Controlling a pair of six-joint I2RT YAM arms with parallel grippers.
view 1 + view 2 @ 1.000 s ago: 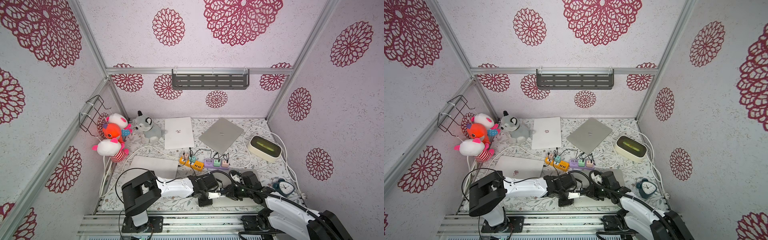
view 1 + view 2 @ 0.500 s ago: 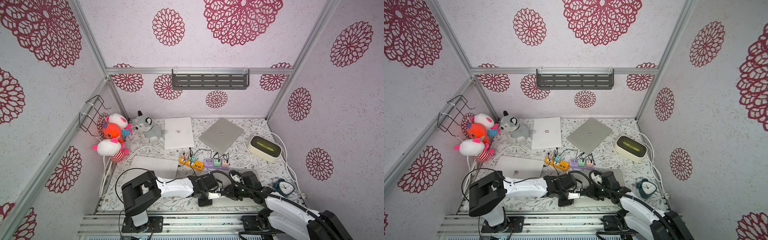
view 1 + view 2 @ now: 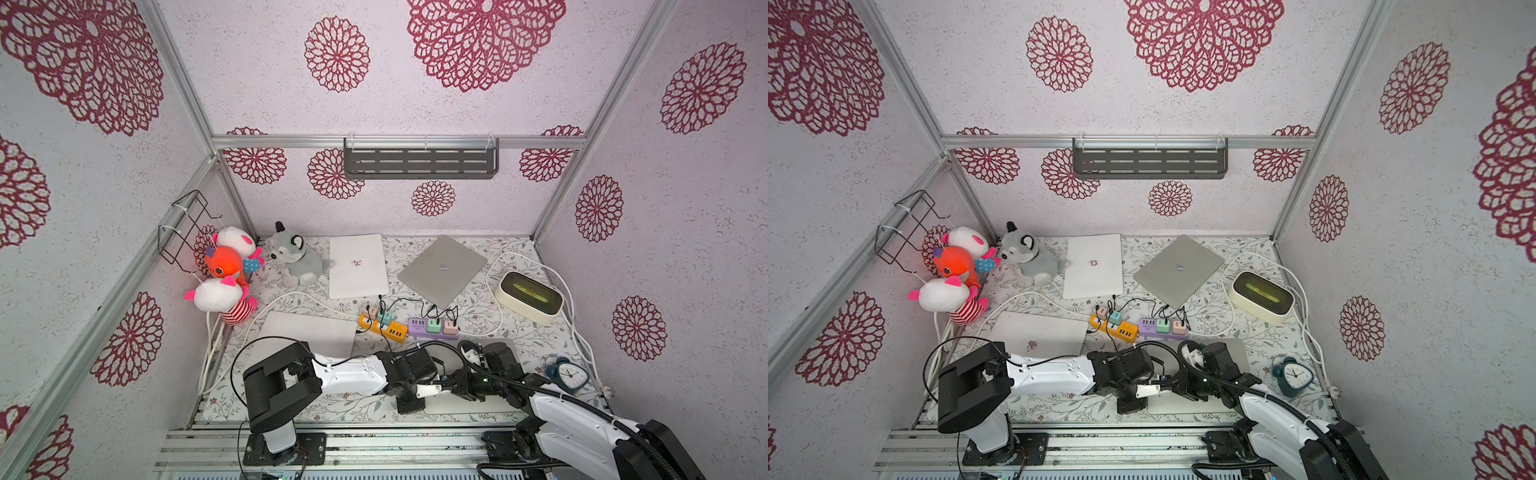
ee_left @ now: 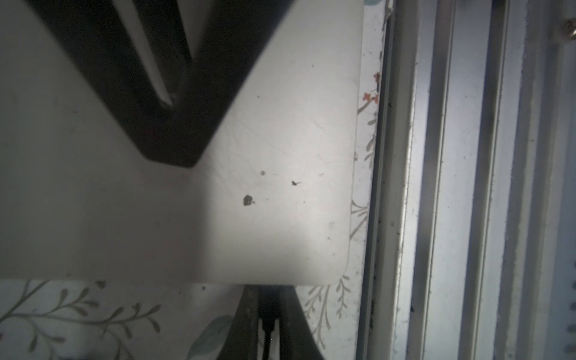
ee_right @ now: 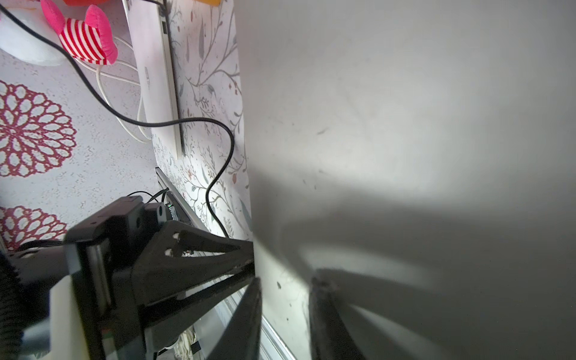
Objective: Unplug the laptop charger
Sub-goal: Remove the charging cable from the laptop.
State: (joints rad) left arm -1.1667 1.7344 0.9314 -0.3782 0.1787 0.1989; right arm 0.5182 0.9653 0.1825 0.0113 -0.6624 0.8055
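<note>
Charger plug sits in the side edge of the front laptop, near the table's front edge. The left gripper is clamped tight on it, presumably to pull it straight out. Right gripper rests on the lid, jaws narrowly apart and empty, likely bracing the laptop; no legible writing there.

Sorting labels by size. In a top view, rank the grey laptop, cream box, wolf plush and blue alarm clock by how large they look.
Largest: grey laptop.
Then cream box and wolf plush, about alike, so unranked.
Smallest: blue alarm clock, though nearest the camera.
</note>
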